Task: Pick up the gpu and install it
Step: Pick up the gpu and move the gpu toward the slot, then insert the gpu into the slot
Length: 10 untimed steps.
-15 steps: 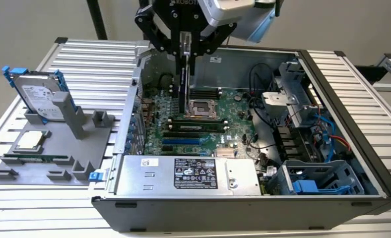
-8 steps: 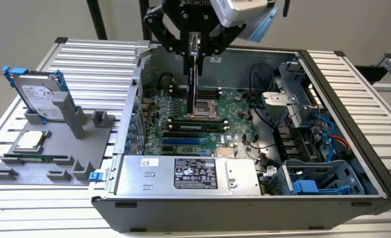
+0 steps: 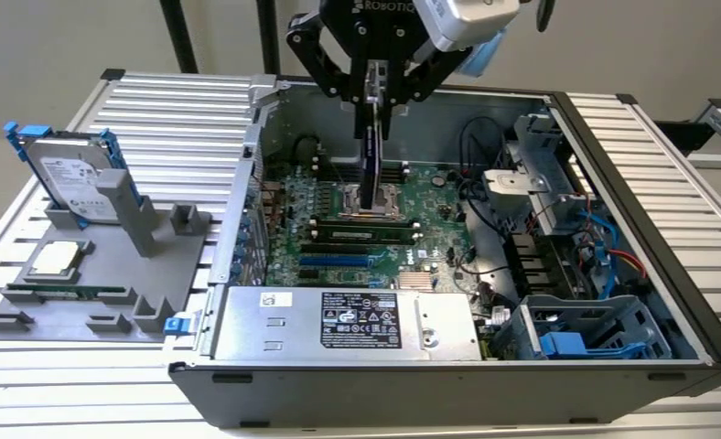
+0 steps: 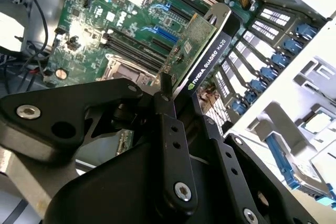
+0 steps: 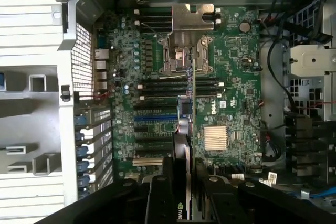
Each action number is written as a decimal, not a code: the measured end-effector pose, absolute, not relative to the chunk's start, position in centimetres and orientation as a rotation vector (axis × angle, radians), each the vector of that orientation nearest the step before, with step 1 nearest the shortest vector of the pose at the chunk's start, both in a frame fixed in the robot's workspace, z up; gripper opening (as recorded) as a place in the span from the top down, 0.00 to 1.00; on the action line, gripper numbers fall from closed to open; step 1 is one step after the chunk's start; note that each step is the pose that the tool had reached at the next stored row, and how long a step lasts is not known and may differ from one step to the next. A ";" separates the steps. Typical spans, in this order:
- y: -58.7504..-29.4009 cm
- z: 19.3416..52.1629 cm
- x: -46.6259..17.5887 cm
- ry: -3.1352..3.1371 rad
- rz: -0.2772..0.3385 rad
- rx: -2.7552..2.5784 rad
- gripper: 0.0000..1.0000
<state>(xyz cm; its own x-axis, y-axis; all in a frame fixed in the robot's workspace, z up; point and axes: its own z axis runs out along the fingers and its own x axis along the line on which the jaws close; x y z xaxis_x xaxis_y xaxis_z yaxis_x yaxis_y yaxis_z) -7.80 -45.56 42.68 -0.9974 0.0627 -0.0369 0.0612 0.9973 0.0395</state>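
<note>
Gpu (image 3: 371,151) held on edge, upright, clamped between the fingers (image 4: 169,129) of the gripper (image 3: 378,91); its lower edge hangs free, above the board, clear of the slots. In the second wrist view the card's green face and black shroud run out ahead of the fingers.

Directly below the fingers: open case (image 3: 458,402), holding the motherboard (image 3: 336,229) with CPU socket (image 3: 367,197), power supply (image 3: 336,322), drive cage (image 3: 593,329), loose cables.

Well off to one side of the fingers, on the table (image 3: 177,110): grey tray (image 3: 61,315) holding an upright hard drive (image 3: 74,178), a CPU (image 3: 56,259) and a memory stick (image 3: 68,293).
</note>
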 end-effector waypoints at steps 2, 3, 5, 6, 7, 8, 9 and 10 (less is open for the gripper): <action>-45.6 42.7 -7.5 3.101 0.060 0.096 1.00; -45.6 42.7 -7.3 3.101 0.060 0.096 1.00; -45.6 42.7 -7.0 3.101 0.060 0.096 1.00; -45.6 42.7 -6.8 3.101 0.060 0.096 1.00; -45.6 42.7 -6.6 3.101 0.060 0.096 1.00; -45.6 42.7 -6.5 3.101 0.060 0.096 1.00; -45.6 42.7 -6.3 3.101 0.060 0.096 1.00; -45.6 42.7 -6.1 3.101 0.060 0.096 1.00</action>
<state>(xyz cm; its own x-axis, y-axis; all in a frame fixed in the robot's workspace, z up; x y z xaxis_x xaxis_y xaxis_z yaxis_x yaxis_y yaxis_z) -6.13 -45.56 42.68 -0.9974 0.0627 -0.0369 0.0612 0.9973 0.0395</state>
